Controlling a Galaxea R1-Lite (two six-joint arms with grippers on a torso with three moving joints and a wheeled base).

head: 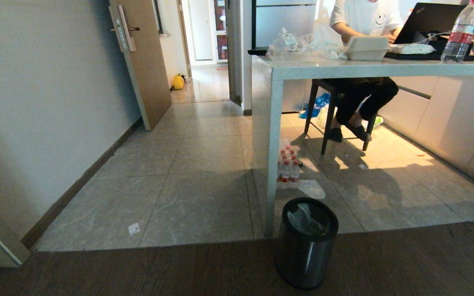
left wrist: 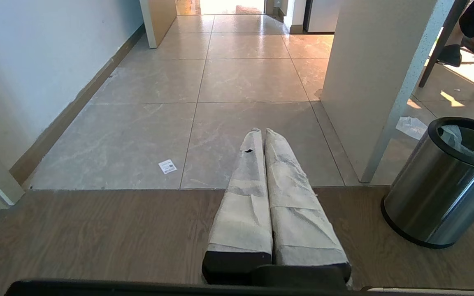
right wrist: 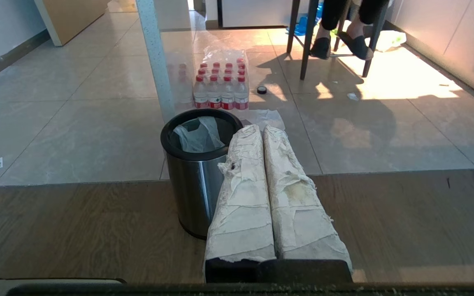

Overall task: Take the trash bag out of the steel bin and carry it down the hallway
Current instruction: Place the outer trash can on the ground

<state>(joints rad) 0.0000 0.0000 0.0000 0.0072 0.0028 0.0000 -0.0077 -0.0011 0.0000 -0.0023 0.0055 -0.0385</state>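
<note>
Down at the near edge of the head view, on dark wood flooring just short of the tile line, stood the steel bin (head: 306,246), upright, w/ the trash bag (head: 307,220) still inside it: crinkled translucent white plastic bunched below the black rim, nothing hanging over the side. Bin sat just beside the foot of a pale table leg (head: 273,156). Beyond it, under the table, a shrink-wrapped pack of red-capped water bottles (head: 288,165) stood on the tiles w/ a flat clear wrapper (head: 309,188) lying betw. pack and bin. Neither arm showed in the head view. Right gripper (right wrist: 258,129) hung low over the wood floor, close to the bin on its right side, cloth-wrapped fingers pressed together and holding nothing; in that wrist view they overlapped the bin's wall but whether they touched it couldn't be told. Left gripper (left wrist: 261,131) hung further left, well apart from the bin, fingers likewise together and empty, pointing at the tiles. A small white label (head: 133,229) lay on the tile nr the wood edge. Hallway (head: 204,135) ran off ahead-left past a brown door (head: 142,61) standing open. A person (head: 360,61) sat at the table (head: 385,68) w/ a laptop (head: 426,20), a white food box (head: 366,47) and a drinks bottle (head: 461,35) on top.
</note>
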